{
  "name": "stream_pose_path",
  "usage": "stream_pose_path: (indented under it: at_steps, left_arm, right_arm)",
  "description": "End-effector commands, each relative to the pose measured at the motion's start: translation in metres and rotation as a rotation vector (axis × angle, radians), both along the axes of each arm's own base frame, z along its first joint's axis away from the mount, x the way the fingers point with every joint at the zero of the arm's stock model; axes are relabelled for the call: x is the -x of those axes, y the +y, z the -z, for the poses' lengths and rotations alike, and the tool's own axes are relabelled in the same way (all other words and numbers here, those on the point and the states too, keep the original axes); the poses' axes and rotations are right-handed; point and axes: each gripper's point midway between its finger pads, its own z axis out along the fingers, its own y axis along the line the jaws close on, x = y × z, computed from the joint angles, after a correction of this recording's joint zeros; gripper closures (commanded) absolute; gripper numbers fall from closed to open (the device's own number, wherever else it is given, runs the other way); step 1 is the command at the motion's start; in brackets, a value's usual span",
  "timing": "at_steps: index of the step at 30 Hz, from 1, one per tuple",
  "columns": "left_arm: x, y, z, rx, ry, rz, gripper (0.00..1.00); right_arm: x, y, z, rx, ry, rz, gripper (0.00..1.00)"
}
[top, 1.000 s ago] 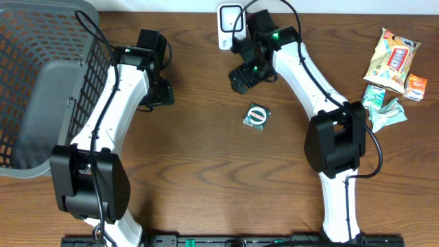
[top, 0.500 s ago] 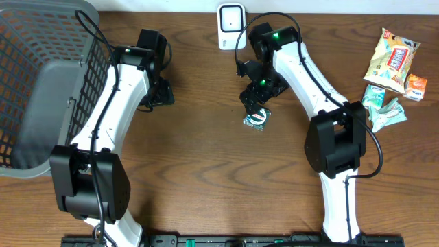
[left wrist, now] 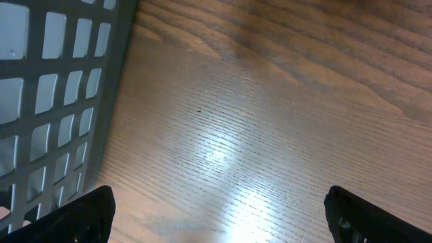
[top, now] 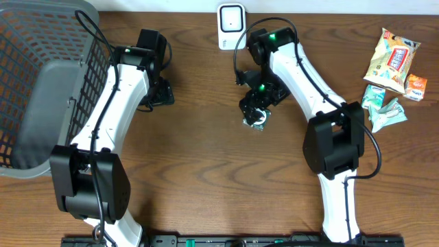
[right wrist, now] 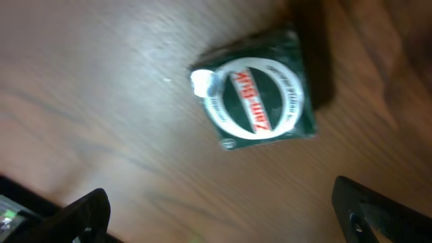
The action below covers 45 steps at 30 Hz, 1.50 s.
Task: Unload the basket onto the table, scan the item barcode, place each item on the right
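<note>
Right end effector (right wrist: 226, 214) released, fingers spread wide, pointing down directly over green packet (right wrist: 260, 101). Packet flat on tabletop (top: 206, 158), near centre, not grasped. Right arm stretched forward from base, elbow bent, wrist near scanner (top: 231, 18). Left end effector (left wrist: 216, 216) released, empty, low over wood beside basket (top: 41, 75).

A grey basket (top: 24, 41) sits far left, snack packets (top: 392, 58) far right.
</note>
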Motion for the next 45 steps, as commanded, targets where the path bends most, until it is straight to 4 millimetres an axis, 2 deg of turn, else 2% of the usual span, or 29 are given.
stream_pose_path:
  at_steps: [1,5,10,13,16,20,24,30,33,38,42,45]
  left_arm:
    - [0.002,0.004,-0.003,-0.011,-0.004,-0.015,0.02]
    - [0.002,0.004,-0.003,-0.011,-0.004,-0.015,0.02]
    - [0.002,0.004,-0.003,-0.011,-0.004,-0.015,0.02]
    - [0.002,0.004,-0.003,-0.011,-0.004,-0.015,0.02]
    - [0.002,0.004,-0.003,-0.011,-0.004,-0.015,0.02]
    - [0.002,0.004,-0.003,-0.011,-0.004,-0.015,0.03]
    - [0.002,0.004,-0.003,-0.011,-0.004,-0.015,0.02]
    - [0.002,0.004,-0.003,-0.011,-0.004,-0.015,0.02]
    - [0.002,0.004,-0.003,-0.011,-0.004,-0.015,0.02]
    - [0.002,0.004,-0.003,-0.011,-0.004,-0.015,0.02]
    - [0.002,0.004,-0.003,-0.011,-0.004,-0.015,0.02]
    - [0.002,0.004,-0.003,-0.011,-0.004,-0.015,0.02]
  right_arm:
    - [0.011,0.018,-0.050,-0.093,-0.075,0.009,0.01]
    - [0.023,0.018,-0.095,-0.129,-0.162,0.015,0.01]
    - [0.046,-0.001,-0.155,-0.132,-0.294,0.009,0.01]
    - [0.056,-0.008,-0.174,-0.140,-0.335,0.009,0.01]
    - [0.063,-0.012,-0.179,-0.137,-0.335,0.009,0.01]
    - [0.064,-0.022,-0.163,-0.065,-0.309,0.007,0.01]
    - [0.067,-0.035,-0.127,0.002,-0.241,0.015,0.01]
    - [0.045,-0.052,-0.080,-0.024,-0.237,0.104,0.01]
    - [0.036,-0.052,-0.070,-0.117,-0.227,0.166,0.01]
    - [0.021,-0.029,-0.074,-0.366,-0.223,0.227,0.01]
    - [0.016,-0.024,-0.067,-0.403,-0.237,0.227,0.01]
    - [0.017,-0.018,-0.055,-0.407,-0.239,0.214,0.01]
